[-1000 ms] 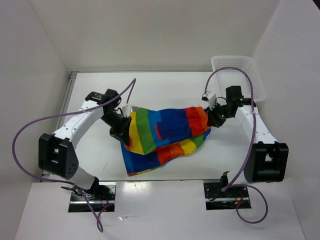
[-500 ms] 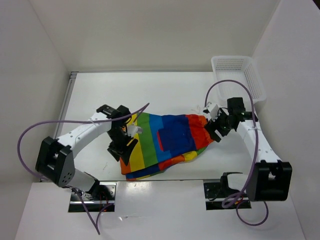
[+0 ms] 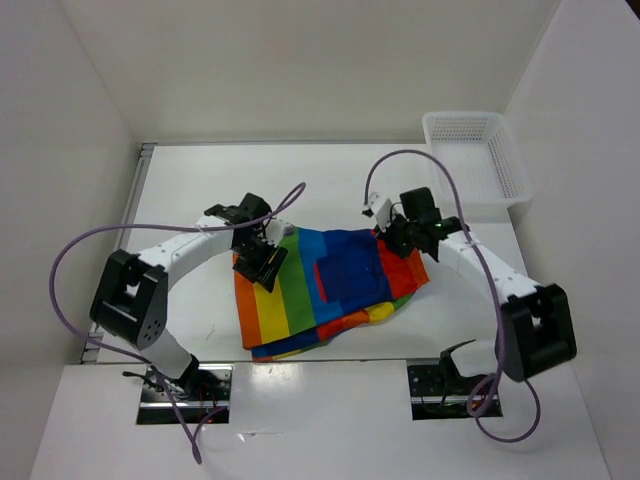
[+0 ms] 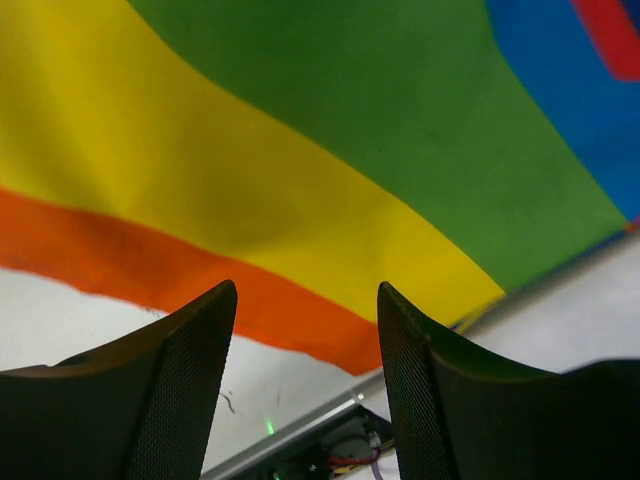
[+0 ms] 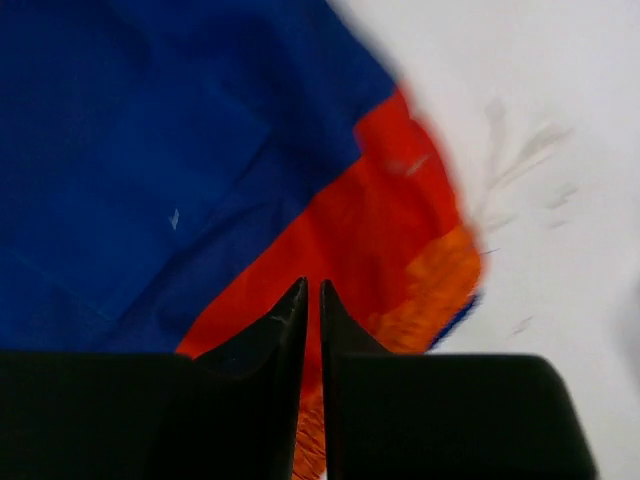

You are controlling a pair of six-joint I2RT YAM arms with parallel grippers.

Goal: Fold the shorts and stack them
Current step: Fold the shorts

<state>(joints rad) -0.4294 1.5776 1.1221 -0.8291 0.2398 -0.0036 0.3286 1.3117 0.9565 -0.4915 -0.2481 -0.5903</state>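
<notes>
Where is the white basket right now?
Top view: the basket sits at the table's far right corner, beyond the right gripper, apart from the shorts.

On my right wrist feed the end effector [image 5: 312, 292] has its fingers drawn almost together, with only a thin slit between them. Past the tips lie the shorts [image 5: 150, 150]: blue cloth, a red stripe, an orange edge. The feed is smeared, so contact is unclear. White bench [image 5: 545, 150] shows at right.

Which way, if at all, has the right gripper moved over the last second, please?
Yes. The right gripper has moved left, away from the white basket, further over the shorts.
</notes>
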